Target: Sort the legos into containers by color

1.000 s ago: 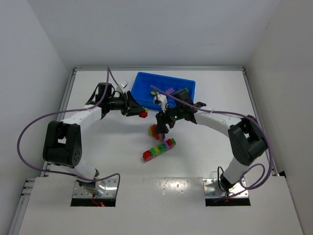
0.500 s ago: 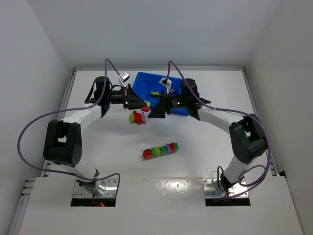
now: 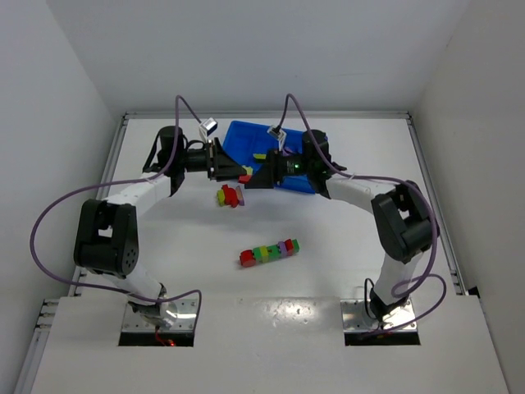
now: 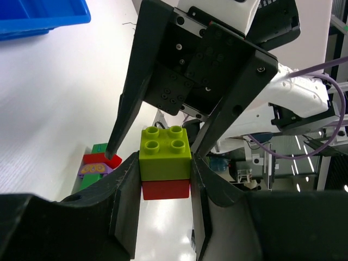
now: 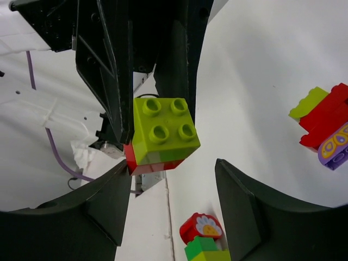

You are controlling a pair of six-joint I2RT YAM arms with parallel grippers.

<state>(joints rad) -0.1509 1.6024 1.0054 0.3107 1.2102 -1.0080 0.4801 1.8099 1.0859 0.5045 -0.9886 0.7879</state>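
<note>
My left gripper point(image 3: 243, 174) is shut on a lime-green brick stacked on a red brick point(image 4: 165, 163) and holds the pair in the air just in front of the blue tray point(image 3: 244, 138). My right gripper point(image 3: 252, 177) faces it, open, with its fingers spread around the same pair point(image 5: 163, 133). The lime brick is close to one right finger point(image 5: 103, 201), and I cannot tell if they touch. A multicoloured strip point(image 3: 269, 252) lies on the table. A small red and yellow cluster point(image 3: 228, 196) lies below the grippers. A yellow brick point(image 3: 259, 156) sits in the tray.
The tray's corner shows in the left wrist view point(image 4: 38, 16). A red flower brick on green point(image 5: 204, 239) and a red, lime and purple cluster point(image 5: 326, 130) lie on the table below. White walls enclose the table on three sides. Purple cables arch over both arms.
My right gripper has risen higher above the table and moved up-left to face my left gripper. The left gripper shifted slightly toward the tray. The small cluster now lies further left.
</note>
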